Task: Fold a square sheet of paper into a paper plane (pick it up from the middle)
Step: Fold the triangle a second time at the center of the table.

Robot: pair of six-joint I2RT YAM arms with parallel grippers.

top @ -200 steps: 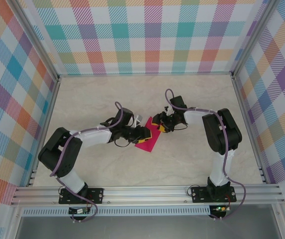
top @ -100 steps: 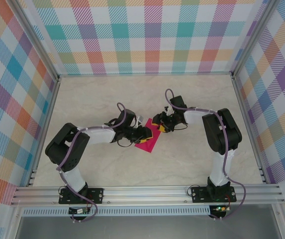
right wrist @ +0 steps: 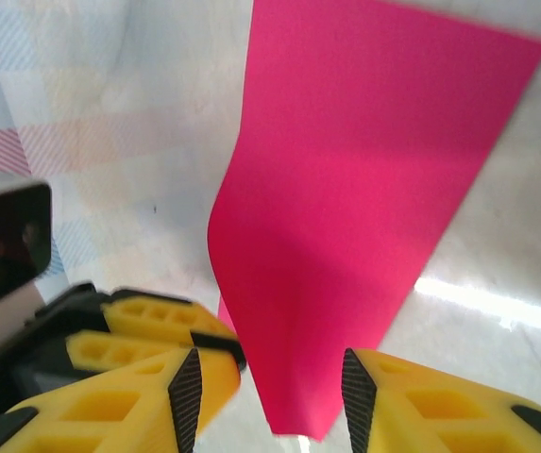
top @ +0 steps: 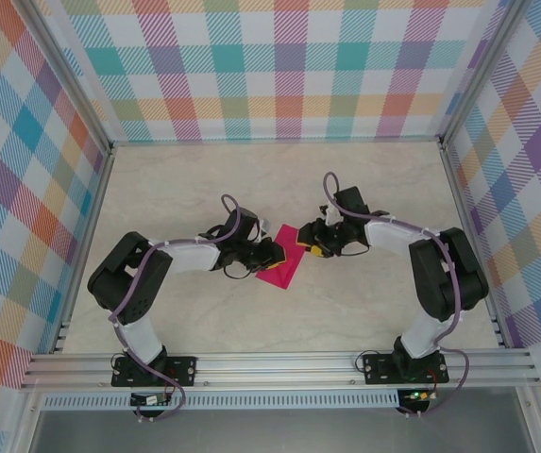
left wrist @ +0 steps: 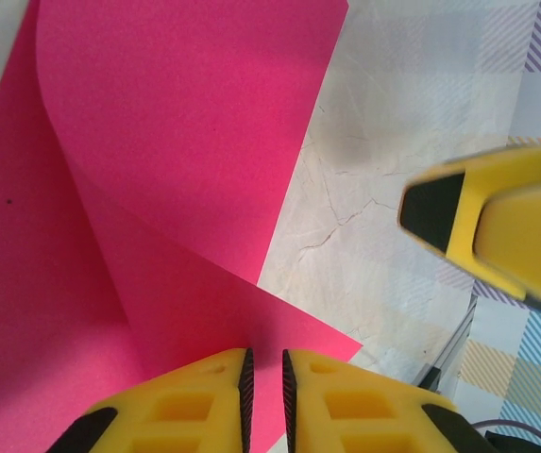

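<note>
Beige marble table [top: 346, 311], plaid walls [top: 289, 66]; left pincer [left wrist: 263, 366] pinching pink paper [left wrist: 157, 142], right pincer [right wrist: 265, 377] part open.

The table [top: 204, 311] is a pale, marble-patterned surface with faint crack-like veins. Near the table's middle lies the square sheet of paper [top: 282, 267], magenta-pink and partly folded, with one flap curling up off the tabletop.

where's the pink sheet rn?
In the top view, the square sheet of paper sits mid-table, curled over, between the left gripper on its left and the right gripper on its right.
</note>
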